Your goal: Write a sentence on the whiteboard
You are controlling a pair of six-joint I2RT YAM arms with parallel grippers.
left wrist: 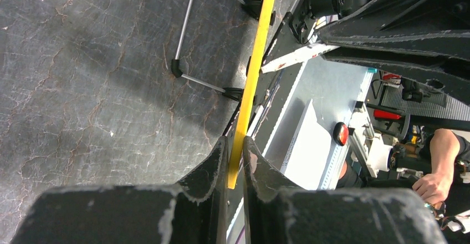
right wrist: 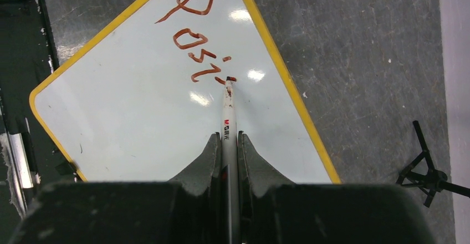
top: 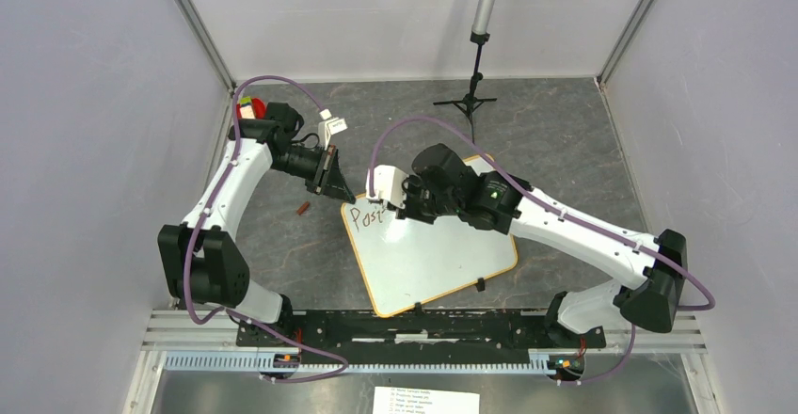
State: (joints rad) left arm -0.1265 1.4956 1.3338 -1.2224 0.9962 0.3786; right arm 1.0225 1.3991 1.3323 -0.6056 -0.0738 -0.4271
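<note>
Top external: one whiteboard [top: 442,259], left tool [left wrist: 235,147] clenched on its rim; right tool [right wrist: 228,141] grasping one marker [right wrist: 228,108], tip on the sentence [right wrist: 194,39]; one tripod [top: 468,103] beyond.

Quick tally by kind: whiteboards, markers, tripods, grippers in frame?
whiteboard: 1
marker: 1
tripod: 1
grippers: 2, the left gripper clamped on the whiteboard rim, the right gripper holding the marker
Total: 5
</note>
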